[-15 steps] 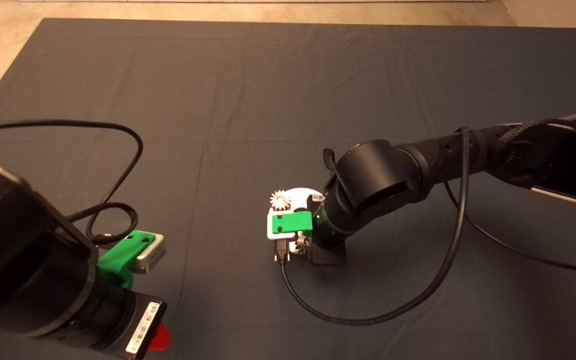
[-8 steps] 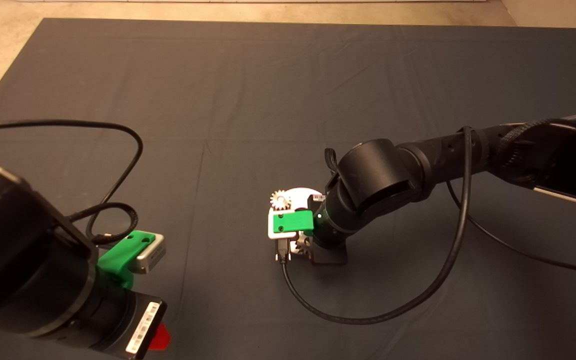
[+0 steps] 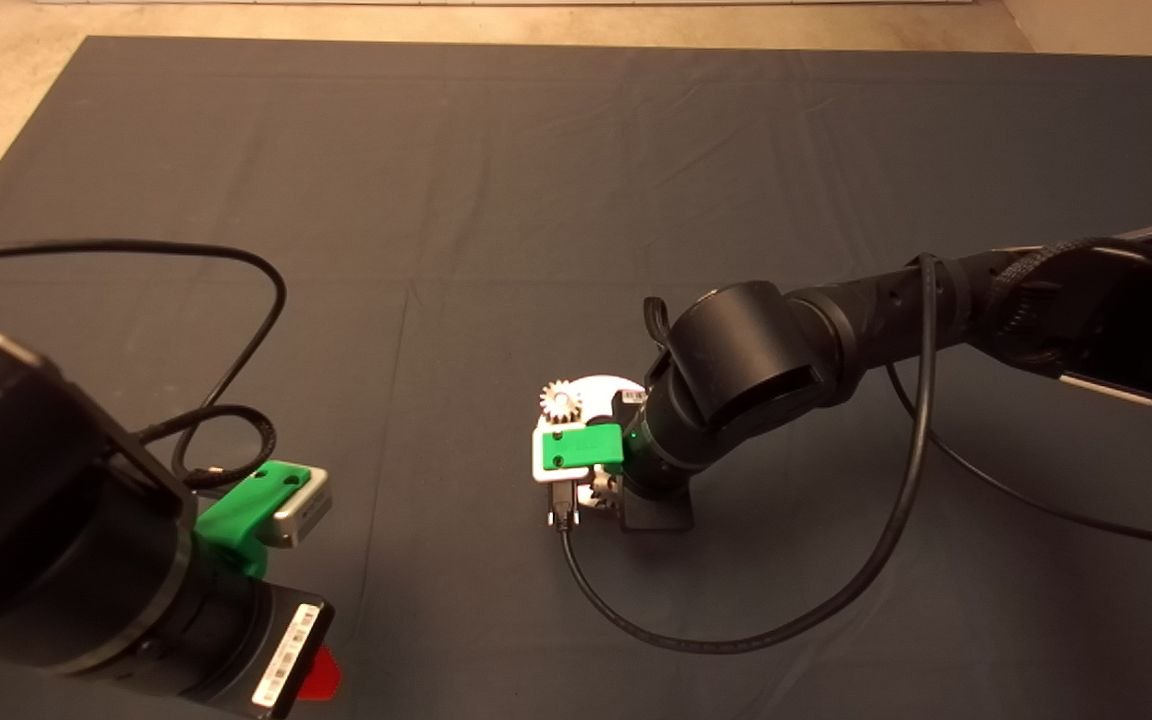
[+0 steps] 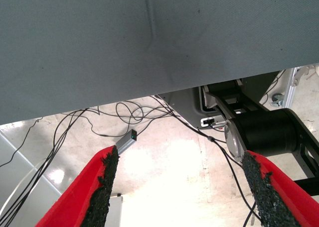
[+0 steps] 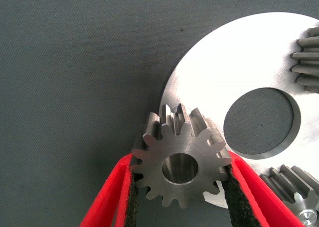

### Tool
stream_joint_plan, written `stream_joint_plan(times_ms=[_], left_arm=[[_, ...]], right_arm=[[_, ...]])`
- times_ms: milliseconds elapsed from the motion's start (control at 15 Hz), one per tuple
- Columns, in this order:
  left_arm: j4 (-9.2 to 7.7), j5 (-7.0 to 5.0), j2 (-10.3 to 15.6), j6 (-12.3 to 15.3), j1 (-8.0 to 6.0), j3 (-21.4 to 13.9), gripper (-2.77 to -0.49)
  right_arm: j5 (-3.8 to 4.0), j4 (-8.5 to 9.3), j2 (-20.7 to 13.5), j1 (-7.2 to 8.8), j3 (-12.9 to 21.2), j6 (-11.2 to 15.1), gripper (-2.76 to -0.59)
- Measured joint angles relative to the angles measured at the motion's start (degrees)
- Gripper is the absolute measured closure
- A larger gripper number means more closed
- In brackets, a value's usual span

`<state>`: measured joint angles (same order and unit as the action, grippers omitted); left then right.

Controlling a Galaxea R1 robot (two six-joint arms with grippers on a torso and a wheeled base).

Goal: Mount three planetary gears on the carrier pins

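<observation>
The third gear (image 5: 180, 164) sits pinched between the two red fingers of the right claw (image 5: 179, 187), its flat face and open centre hole turned straight toward the wrist camera, so its bore axis runs along the claw's own line of approach, which looks roughly vertical over the desk (image 3: 496, 200). It overlaps the rim of the white disc (image 5: 239, 72), beside the central hole; no pin shows through its bore, so it does not look seated yet. Over the last second the right arm has shifted only slightly above the disc, dipping and drifting a touch, which reads as fine alignment, not a drop. Besides the held gear, two other gears (image 5: 306, 57) (image 5: 294, 189) already sit on the disc, one with a pin end visible in its centre. The left claw (image 4: 179, 187) waits about half open at the desk's near left edge, holding nothing.
</observation>
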<state>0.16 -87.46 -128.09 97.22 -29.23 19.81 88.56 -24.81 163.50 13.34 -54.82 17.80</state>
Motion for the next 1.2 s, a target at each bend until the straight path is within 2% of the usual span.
stream_joint_plan(times_ms=[267, 533, 1067, 1200], left_arm=[[0.00, 0.00, 0.0, 0.0, 0.02, 0.0, -1.75], [0.00, 0.00, 0.0, 0.0, 0.02, 0.0, -1.75], [0.00, 0.00, 0.0, 0.0, 0.02, 0.0, -1.75], [0.00, 0.02, -0.2, 0.0, 0.00, 0.0, -1.75]], right_arm=[[-0.15, 0.76, 0.0, 0.00, 0.0, -1.2, -1.04], [-0.28, 3.04, 0.3, 0.38, -1.2, -2.3, -1.04], [-1.44, 6.66, 0.8, 1.32, -4.9, -5.6, -1.04], [-1.49, 7.53, 1.1, 1.71, -5.6, -6.0, -1.04]])
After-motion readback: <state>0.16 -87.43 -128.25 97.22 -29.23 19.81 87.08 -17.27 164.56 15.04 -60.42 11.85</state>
